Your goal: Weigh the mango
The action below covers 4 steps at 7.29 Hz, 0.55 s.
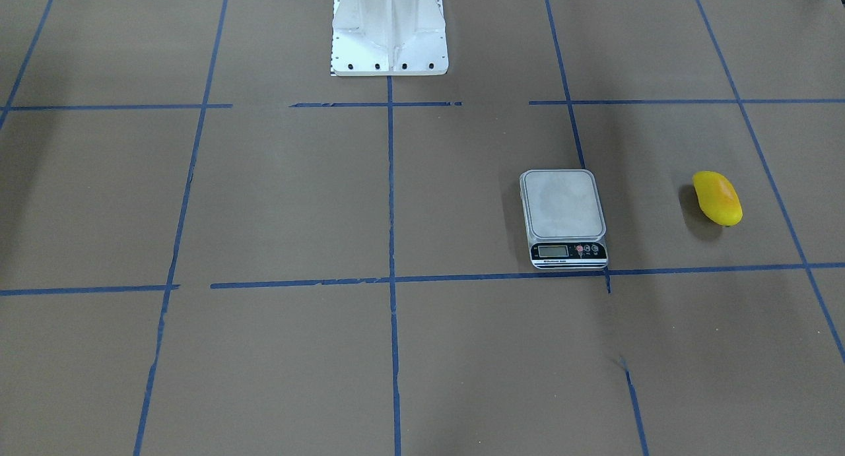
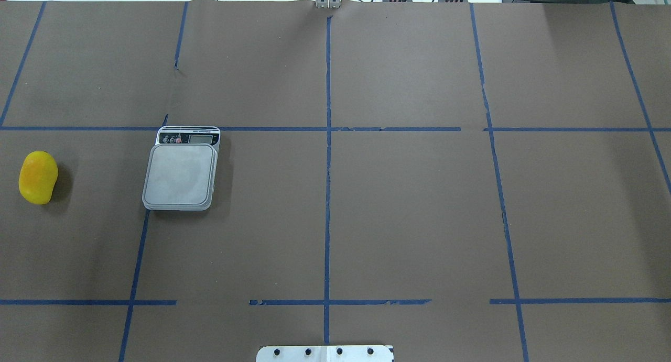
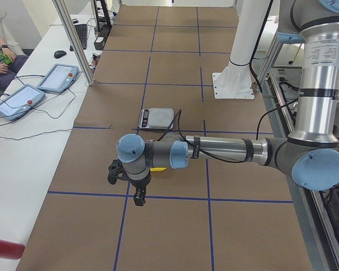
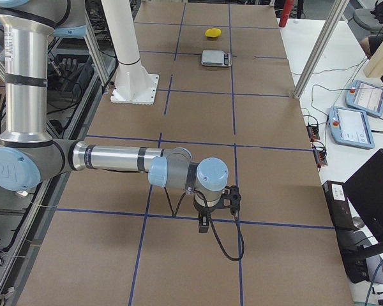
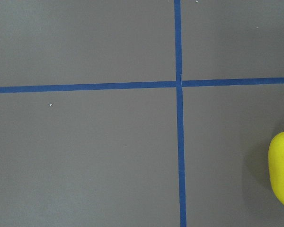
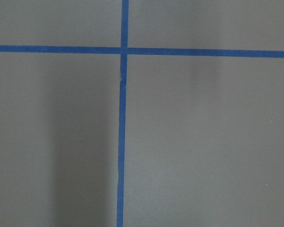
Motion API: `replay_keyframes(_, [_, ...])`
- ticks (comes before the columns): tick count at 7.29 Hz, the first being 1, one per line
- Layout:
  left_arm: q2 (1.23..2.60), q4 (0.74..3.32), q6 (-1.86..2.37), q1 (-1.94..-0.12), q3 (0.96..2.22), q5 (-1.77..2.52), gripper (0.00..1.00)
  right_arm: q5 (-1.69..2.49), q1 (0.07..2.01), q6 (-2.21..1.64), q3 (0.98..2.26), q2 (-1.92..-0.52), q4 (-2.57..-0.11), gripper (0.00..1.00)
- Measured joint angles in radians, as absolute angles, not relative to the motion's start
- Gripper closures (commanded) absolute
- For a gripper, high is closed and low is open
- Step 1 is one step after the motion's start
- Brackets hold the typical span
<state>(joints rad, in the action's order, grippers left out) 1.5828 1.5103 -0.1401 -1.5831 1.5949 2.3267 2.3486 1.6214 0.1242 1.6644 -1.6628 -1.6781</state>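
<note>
Lying near table's (image 2: pixel 409 210) left edge: mango (image 2: pixel 38 177), apart from scale (image 2: pixel 180 172). Claws of left gripper (image 3: pixel 137 198), right gripper (image 4: pixel 203 227): state cannot be told. Risk: smooth fruit may roll off if placed off-centre.

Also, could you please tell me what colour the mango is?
Bright yellow with a faint orange blush; the mango shows best in the exterior front-facing view.

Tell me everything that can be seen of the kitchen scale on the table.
The scale is flat and low, with a square pale grey platform, round-cornered and bare. Its black panel, with a small display and buttons, one red, faces away from the robot; the reading is too small to tell. It lies on the brown table, panel end on a blue tape line. The mango lies apart, toward the robot's left.
</note>
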Motion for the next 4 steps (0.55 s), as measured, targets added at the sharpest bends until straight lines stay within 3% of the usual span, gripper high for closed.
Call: replay_keyframes(4, [1.597,1.515,-0.156,-1.583,1.606,2.330,0.00,2.349,1.621,0.124,1.664,-1.663,-1.678,0.00])
